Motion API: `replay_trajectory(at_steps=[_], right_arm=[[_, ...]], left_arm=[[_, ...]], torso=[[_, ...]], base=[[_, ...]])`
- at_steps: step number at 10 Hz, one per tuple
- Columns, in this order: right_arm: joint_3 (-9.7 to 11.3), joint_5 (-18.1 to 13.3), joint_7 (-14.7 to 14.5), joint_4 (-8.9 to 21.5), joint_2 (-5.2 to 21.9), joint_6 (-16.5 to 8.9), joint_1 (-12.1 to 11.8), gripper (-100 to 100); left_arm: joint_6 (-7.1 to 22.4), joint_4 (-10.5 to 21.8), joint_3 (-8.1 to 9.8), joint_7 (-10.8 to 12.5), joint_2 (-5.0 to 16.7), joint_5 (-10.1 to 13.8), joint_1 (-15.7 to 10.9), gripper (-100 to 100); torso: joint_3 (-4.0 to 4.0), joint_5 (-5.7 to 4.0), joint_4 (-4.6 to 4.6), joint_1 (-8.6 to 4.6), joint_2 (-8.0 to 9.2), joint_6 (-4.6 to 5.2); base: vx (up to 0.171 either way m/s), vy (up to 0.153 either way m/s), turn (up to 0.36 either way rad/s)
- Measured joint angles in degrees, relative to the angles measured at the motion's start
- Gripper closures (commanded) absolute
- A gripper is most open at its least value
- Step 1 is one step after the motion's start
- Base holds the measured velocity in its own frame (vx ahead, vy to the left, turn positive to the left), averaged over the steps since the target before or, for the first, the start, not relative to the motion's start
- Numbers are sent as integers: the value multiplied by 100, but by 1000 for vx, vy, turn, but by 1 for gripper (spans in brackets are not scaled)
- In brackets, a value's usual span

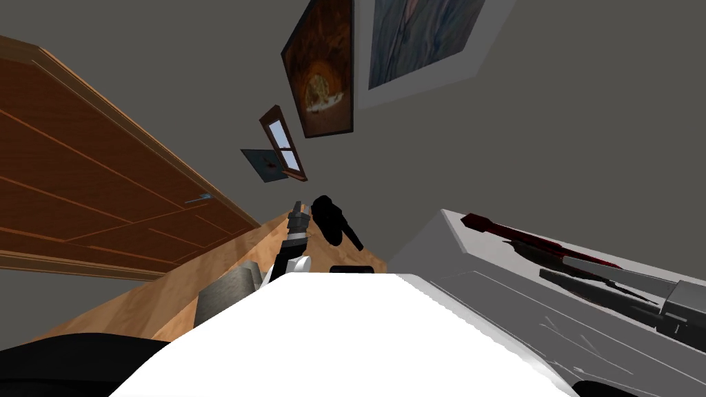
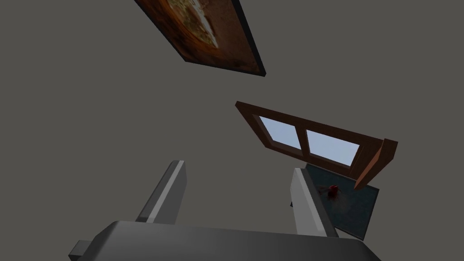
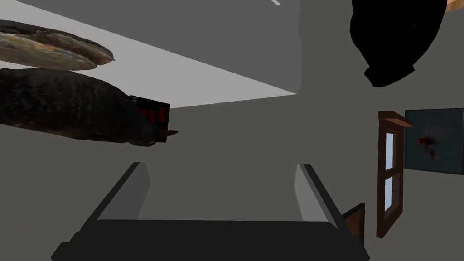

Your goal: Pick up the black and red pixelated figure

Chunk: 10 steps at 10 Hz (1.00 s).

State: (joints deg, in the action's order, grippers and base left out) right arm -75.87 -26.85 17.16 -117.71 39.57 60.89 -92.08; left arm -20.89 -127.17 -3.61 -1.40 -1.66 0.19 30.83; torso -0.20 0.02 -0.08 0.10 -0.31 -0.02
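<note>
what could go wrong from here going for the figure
The black and red figure is half hidden behind a dark brown lump, so the open right gripper might bump or grab that instead. The figure also sits off to one side of the gripper, so closing now would likely catch nothing.

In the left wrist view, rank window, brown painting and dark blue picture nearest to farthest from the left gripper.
1. Brown painting, nearest to the left gripper.
2. Window, past the painting.
3. Dark blue picture, beyond the window.
</note>
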Motion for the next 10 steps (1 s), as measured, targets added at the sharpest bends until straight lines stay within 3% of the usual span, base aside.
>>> replay_trajectory(at_steps=[3, 10], right_arm=[[-467, -157, 83, 20, 168, 155, -342, -100], [-1687, -705, 290, 178, 838, 680, -1348, -100]], left_arm=[[0, 0, 0, 0, 0, 0, 0, 0], [0, 0, 0, 0, 0, 0, 0, 0]], torso=[[11, -1, 5, -1, 17, 1], [10, -6, 5, -19, 17, 0]], base=[[44, 12, 68], [43, -20, 63]])
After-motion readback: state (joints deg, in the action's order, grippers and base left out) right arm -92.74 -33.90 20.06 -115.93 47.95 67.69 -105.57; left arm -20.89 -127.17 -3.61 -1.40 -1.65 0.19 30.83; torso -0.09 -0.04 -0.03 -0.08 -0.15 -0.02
